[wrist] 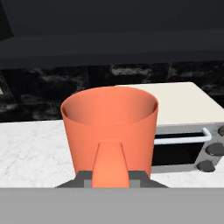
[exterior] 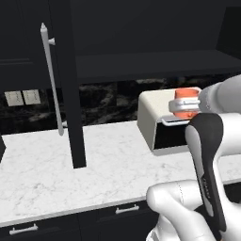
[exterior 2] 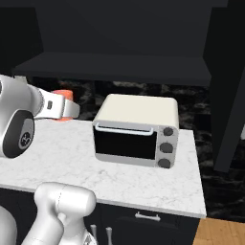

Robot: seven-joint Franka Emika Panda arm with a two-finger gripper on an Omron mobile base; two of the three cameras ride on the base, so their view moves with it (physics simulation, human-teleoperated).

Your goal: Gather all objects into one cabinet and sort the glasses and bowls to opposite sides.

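Salmon-orange cup (wrist: 109, 131) gripped by claw (wrist: 110, 177), jaws clenched on handle, cup upright, open mouth up. Held in air above white marble table (exterior: 42, 160), just in front of cream toaster oven (exterior 2: 136, 129) in left base view. Same cup (exterior: 187, 101) partly hidden behind white wrist. In right base view, cup (exterior 2: 62, 94) peeks out behind wrist, left of toaster oven. Black wall cabinet door (exterior: 70, 84) swung open, long silver bar handle (exterior: 52, 80) upright on it. Dark inner shelf (exterior 2: 115, 64) above toaster oven.
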